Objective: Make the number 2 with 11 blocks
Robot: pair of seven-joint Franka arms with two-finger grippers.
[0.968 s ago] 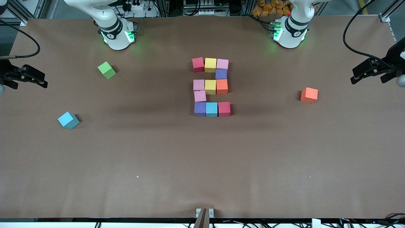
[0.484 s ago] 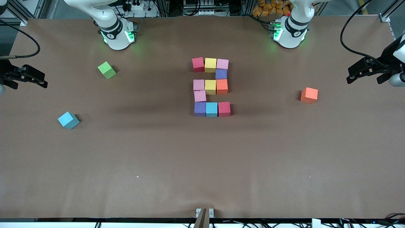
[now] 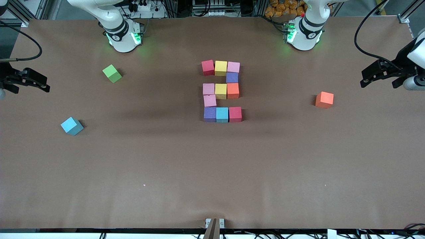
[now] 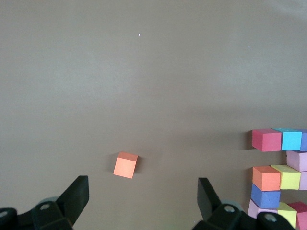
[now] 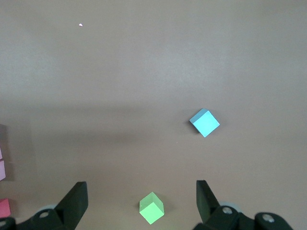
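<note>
Several blocks lie together mid-table in a 2 shape: a red (image 3: 208, 67), yellow (image 3: 220, 68), pink (image 3: 233, 67) row, a purple one (image 3: 232, 77), a pink, yellow, orange (image 3: 232, 90) row, a pink one (image 3: 210, 100), and a purple, light blue (image 3: 222, 115), red row. The group also shows in the left wrist view (image 4: 266, 139). A loose orange block (image 3: 324, 100) (image 4: 125, 165) lies toward the left arm's end. A loose light blue block (image 3: 71, 126) (image 5: 205, 122) lies toward the right arm's end. My left gripper (image 3: 379, 79) (image 4: 143, 191) is open and empty. My right gripper (image 3: 27, 83) (image 5: 140, 191) is open and empty.
A green cube (image 3: 112, 73) (image 5: 151, 207) sits toward the right arm's end, farther from the front camera than the loose light blue block. The brown table (image 3: 212, 172) stretches wide nearer the front camera. Both arm bases stand along the table's top edge in the front view.
My left gripper has drifted a little inward from the table's end toward the loose orange block. The right arm and all blocks have not moved.
</note>
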